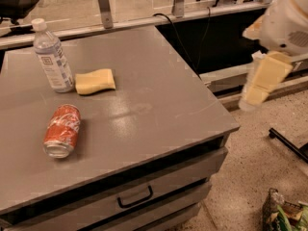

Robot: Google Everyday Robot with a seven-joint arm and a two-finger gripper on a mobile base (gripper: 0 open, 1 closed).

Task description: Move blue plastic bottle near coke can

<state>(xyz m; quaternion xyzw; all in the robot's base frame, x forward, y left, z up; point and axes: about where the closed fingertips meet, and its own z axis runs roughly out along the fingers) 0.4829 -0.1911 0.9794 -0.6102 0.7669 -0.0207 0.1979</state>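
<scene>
The blue plastic bottle, clear with a white cap and white label, stands upright at the back left of the grey table. The red coke can lies on its side near the front left, well in front of the bottle. My gripper, pale yellow, hangs off the table's right side, above the floor, far from both objects and holding nothing.
A yellow sponge lies just right of the bottle. The table has drawers with a dark handle in front. A rail with metal posts runs behind. A basket of items sits on the floor at the lower right.
</scene>
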